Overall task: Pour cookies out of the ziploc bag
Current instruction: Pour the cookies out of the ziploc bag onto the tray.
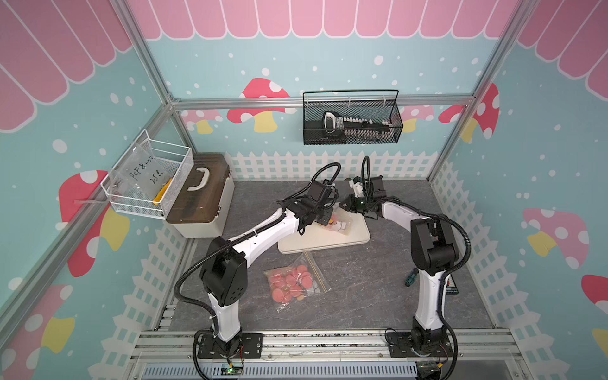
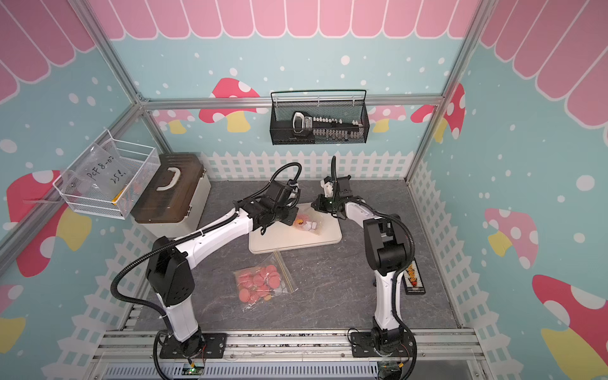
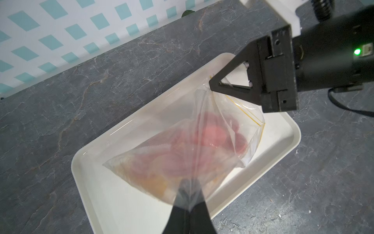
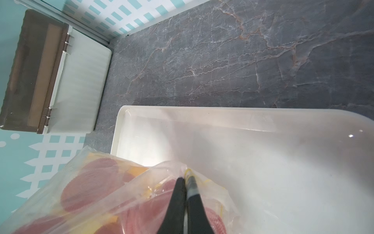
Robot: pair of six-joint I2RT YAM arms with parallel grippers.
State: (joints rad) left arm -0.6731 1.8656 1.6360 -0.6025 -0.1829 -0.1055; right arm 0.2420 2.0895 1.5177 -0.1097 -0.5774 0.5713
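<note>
A clear ziploc bag (image 1: 342, 224) with a yellow seal hangs low over the white tray (image 1: 329, 245), held from both sides. My left gripper (image 3: 187, 195) is shut on one corner of the bag (image 3: 182, 154). My right gripper (image 4: 186, 179) is shut on the bag's yellow-striped rim (image 4: 101, 192); it also shows in the left wrist view (image 3: 211, 84). Pink-red and a few orange cookies (image 3: 212, 135) sit inside the bag, also seen in the right wrist view (image 4: 91, 182). In both top views the two grippers (image 1: 324, 219) (image 1: 344, 205) meet over the tray's far half (image 2: 289, 243).
A second clear bag of pink cookies (image 1: 292, 283) lies on the grey table in front of the tray. A brown-lidded box (image 1: 200, 194) and a white wire basket (image 1: 148, 177) stand far left. A black mesh basket (image 1: 352, 118) hangs on the back wall. A screwdriver (image 1: 411, 278) lies by the right arm.
</note>
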